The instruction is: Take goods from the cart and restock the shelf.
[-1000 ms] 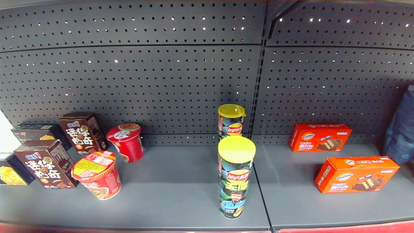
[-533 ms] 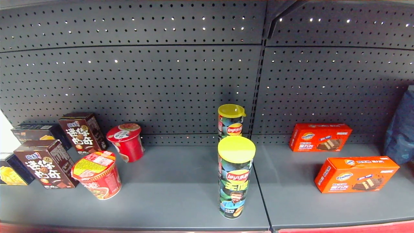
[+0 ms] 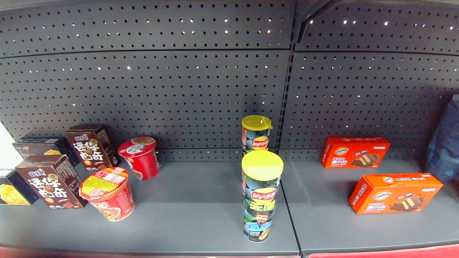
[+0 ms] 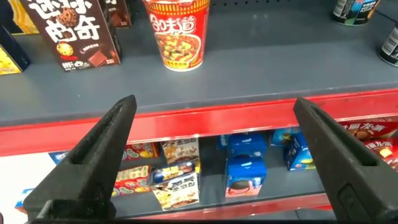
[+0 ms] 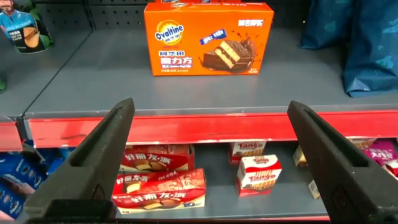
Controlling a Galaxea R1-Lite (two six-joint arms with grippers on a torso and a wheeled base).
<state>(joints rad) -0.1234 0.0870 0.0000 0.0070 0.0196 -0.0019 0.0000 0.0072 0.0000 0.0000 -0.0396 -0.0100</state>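
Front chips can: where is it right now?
Head view: the front chips can stands upright at the middle of the shelf, directly in front of the rear chips can, with the front noodle cup to its left and the front orange box to its right.

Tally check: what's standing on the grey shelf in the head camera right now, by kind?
chip cans: 2
red cup noodles: 2
orange boxes: 2
brown chocolate boxes: 2
dark blue boxes: 2
blue bag: 1
Total: 11
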